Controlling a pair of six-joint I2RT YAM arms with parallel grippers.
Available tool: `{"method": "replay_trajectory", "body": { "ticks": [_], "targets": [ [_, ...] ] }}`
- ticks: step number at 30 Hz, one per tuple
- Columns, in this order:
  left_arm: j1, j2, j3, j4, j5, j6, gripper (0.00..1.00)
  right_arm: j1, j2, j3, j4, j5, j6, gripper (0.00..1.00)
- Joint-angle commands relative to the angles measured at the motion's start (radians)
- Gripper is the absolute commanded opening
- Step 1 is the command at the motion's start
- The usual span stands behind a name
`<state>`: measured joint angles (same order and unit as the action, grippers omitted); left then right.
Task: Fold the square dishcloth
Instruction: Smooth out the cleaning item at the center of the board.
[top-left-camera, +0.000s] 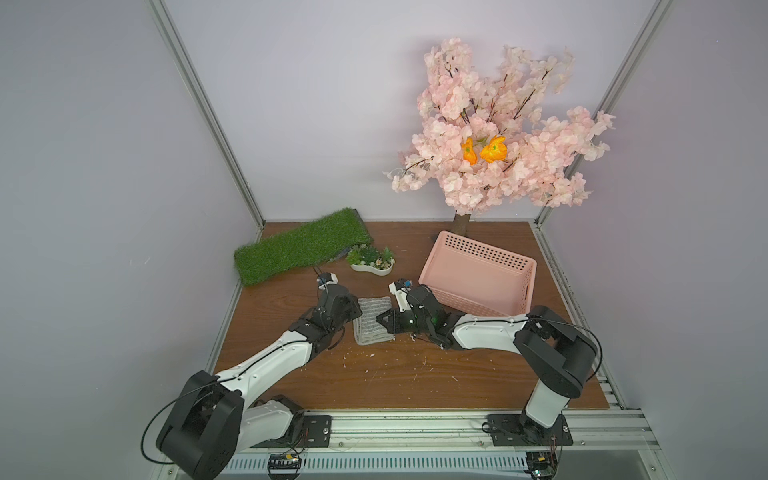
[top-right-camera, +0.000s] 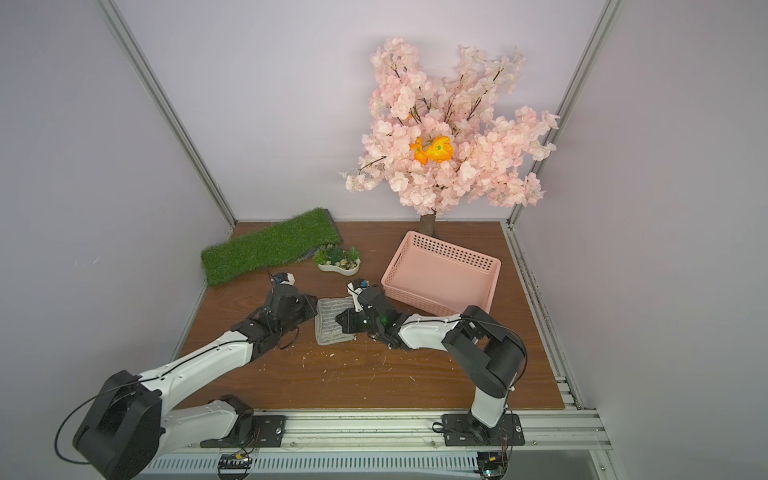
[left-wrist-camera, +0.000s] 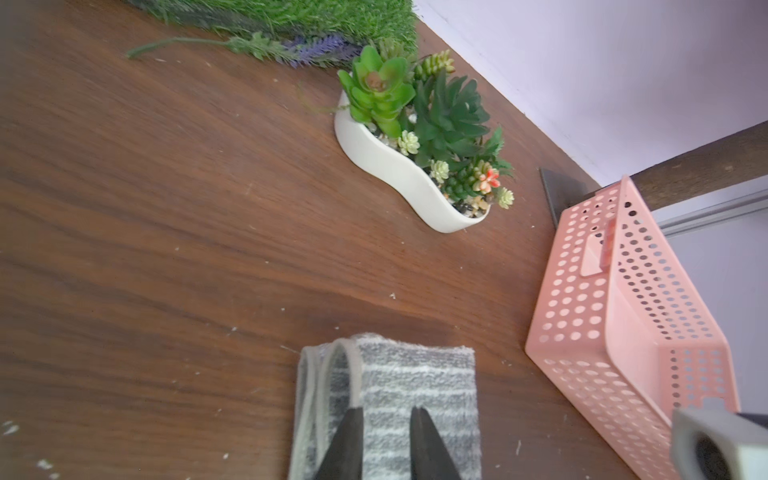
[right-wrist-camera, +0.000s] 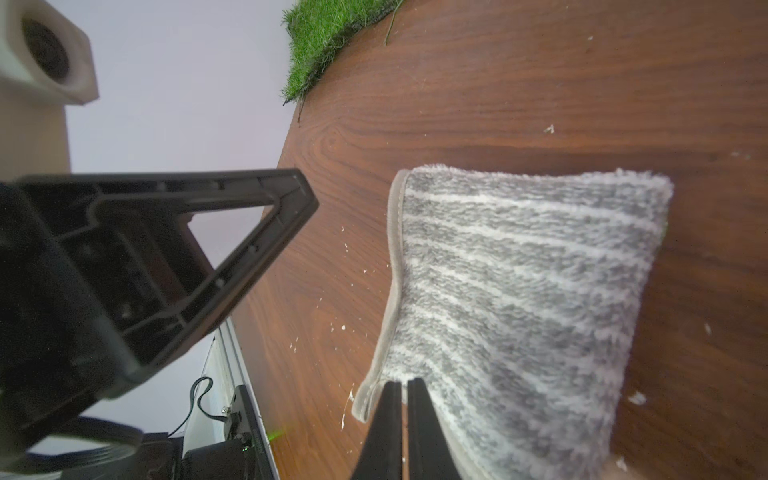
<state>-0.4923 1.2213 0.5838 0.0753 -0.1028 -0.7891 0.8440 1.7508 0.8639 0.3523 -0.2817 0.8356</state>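
The square dishcloth (top-left-camera: 372, 320) lay folded into a narrow rectangle on the wooden table (top-left-camera: 415, 374), between the 2 arms and to the left of the pink basket (top-left-camera: 482, 249). In the left wrist view its looped hems showed stacked layers at 1 end. The left gripper (left-wrist-camera: 386, 415) sat over the cloth's left side with its jaws slightly parted, striped terry visible in the gap and nothing clamped. The right gripper (right-wrist-camera: 404, 384) reached over the cloth's right edge, its jaws clenched almost together at a hemmed corner; whether any cloth was caught between them was unclear. The green grass mat (top-left-camera: 299, 245) and a white succulent planter (top-left-camera: 371, 262) stood farther back, well apart from the cloth.
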Motion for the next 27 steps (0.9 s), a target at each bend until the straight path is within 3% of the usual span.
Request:
{"method": "replay_trajectory", "body": {
  "ticks": [1, 7, 17, 27],
  "targets": [
    [-0.025, 0.066, 0.035, 0.062, 0.078, 0.046, 0.26, -0.003, 0.023, 0.01, 0.028, -0.011, 0.013, 0.08],
    [-0.043, 0.224, 0.096, 0.119, 0.103, 0.069, 0.29, -0.003, 0.05, 0.004, 0.038, -0.02, 0.019, 0.08],
    [-0.039, 0.36, 0.109, 0.055, -0.054, 0.02, 0.29, -0.003, 0.085, -0.044, 0.068, -0.031, 0.034, 0.08],
    [-0.028, 0.354, 0.059, 0.061, -0.07, 0.015, 0.29, -0.003, 0.131, -0.121, 0.118, -0.045, 0.05, 0.07]
  ]
}}
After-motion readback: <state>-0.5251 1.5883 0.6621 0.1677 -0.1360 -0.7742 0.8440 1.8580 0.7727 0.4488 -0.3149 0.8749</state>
